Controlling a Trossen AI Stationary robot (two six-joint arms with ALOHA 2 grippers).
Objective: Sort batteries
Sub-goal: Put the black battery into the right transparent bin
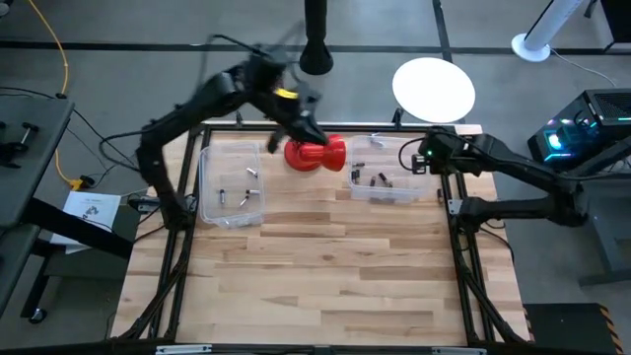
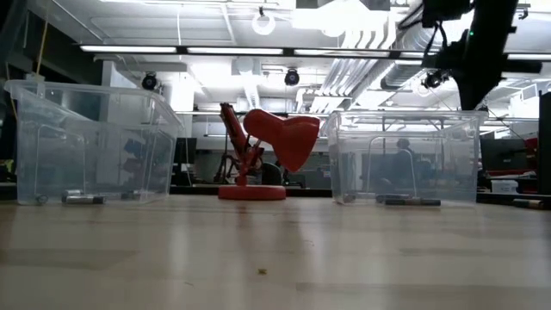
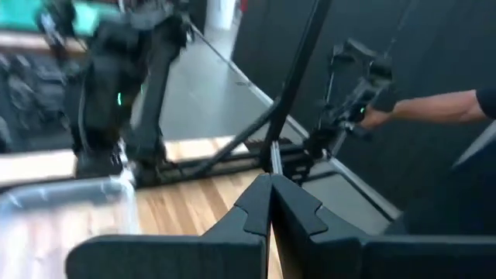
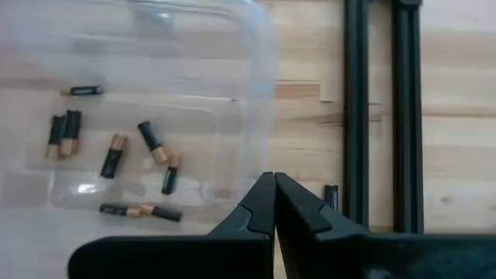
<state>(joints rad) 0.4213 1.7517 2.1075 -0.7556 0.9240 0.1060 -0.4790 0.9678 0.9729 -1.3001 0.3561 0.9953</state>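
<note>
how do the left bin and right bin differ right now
The left bin holds only a few batteries, scattered apart; the right bin holds more, clustered.
The left gripper is raised high between the two bins; the right gripper hangs at the right bin's edge.
Both are clear plastic.

A light wooden table (image 1: 325,276) carries everything. Two clear plastic bins stand on it near the far edge: the left bin (image 1: 232,184) toward the far left corner, the right bin (image 1: 386,169) toward the far right corner. A red scoop-like object (image 1: 317,155) sits on the boards between them, near the far edge. One battery (image 4: 332,195) lies loose on the table just beside the right bin.
</note>
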